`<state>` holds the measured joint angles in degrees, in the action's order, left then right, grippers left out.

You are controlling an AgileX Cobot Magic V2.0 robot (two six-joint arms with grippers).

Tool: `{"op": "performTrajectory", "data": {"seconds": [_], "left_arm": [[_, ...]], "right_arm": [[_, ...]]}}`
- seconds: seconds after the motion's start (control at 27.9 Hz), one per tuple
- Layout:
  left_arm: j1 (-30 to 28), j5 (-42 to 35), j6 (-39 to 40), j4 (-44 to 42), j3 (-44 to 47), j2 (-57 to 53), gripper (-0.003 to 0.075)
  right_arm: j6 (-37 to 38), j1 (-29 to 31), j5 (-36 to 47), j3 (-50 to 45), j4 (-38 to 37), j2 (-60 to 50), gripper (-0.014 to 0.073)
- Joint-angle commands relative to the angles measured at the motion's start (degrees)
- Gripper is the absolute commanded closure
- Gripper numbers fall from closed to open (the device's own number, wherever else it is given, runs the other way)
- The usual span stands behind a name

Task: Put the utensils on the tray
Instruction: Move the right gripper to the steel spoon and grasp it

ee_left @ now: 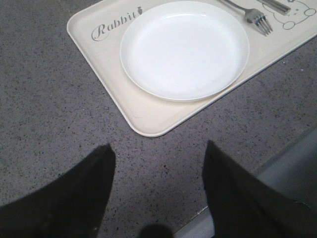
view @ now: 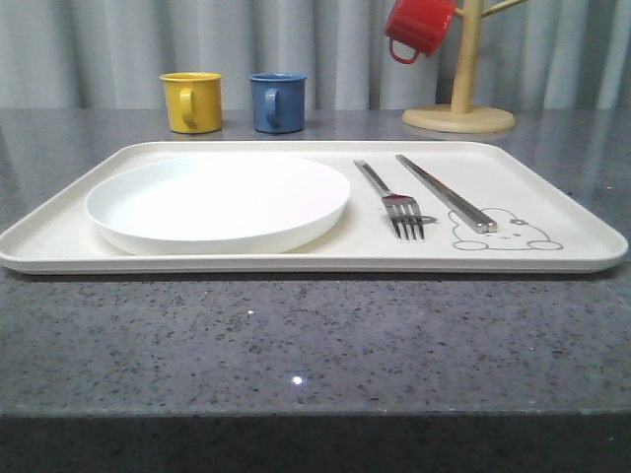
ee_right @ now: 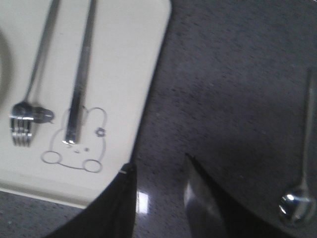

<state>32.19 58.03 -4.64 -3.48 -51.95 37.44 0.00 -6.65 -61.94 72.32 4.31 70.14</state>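
The cream tray lies across the grey counter, with a rabbit drawing at its near right. A silver fork and a pair of chopsticks rest side by side on its right half. The right wrist view has the fork, the chopsticks and the tray's corner. A round-bowled spoon lies on the bare counter, well off the tray. My right gripper hangs open over the counter just past the tray's edge. My left gripper is open above the counter, short of the tray.
A round white plate fills the tray's left half. Behind the tray stand a yellow mug and a blue mug. A red mug hangs on a wooden mug tree at the back right.
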Motion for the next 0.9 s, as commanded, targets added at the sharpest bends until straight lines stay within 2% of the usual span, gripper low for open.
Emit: {"op": "performTrajectory", "data": {"seconds": [0.0,0.18,0.39,0.79,0.86], "left_arm": [[0.43,-3.82,0.47,0.14,-1.59,0.08,0.0332],[0.43,-3.82,0.47,0.14,-1.59,0.08,0.0332],[0.43,-3.82,0.47,0.14,-1.59,0.08,0.0332],[0.43,-3.82,0.47,0.14,-1.59,0.08,0.0332],[0.43,-3.82,0.47,0.14,-1.59,0.08,0.0332]], "right_arm": [[-2.63,6.43,-0.25,-1.07,-0.86,-2.87,0.0317],[-4.62,15.96,0.07,-6.21,-0.8,-2.83,0.0317],[-5.7,23.5,1.19,-8.82,-0.8,-1.12,0.0317],[-8.92,24.55,3.81,-8.77,-0.8,7.21,0.0314],[-9.32,24.55,4.93,-8.77,-0.91,8.66,0.0286]]}}
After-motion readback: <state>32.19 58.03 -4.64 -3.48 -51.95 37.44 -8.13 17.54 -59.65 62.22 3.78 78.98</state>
